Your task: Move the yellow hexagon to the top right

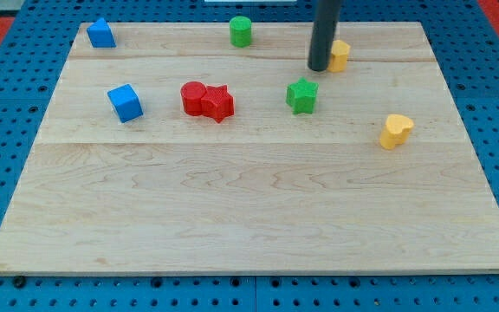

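The yellow hexagon (340, 55) sits near the view's top, right of centre, partly hidden behind my dark rod. My tip (319, 68) rests on the board right against the hexagon's left side. A yellow heart-shaped block (396, 130) lies lower at the view's right. A green star (301, 95) lies just below my tip.
A green cylinder (241, 31) stands at the top centre. A blue block (100, 33) is at the top left and a blue cube (125, 102) at the left. A red cylinder (193, 97) and red star (218, 103) touch at centre left. The wooden board (249, 217) ends at blue pegboard.
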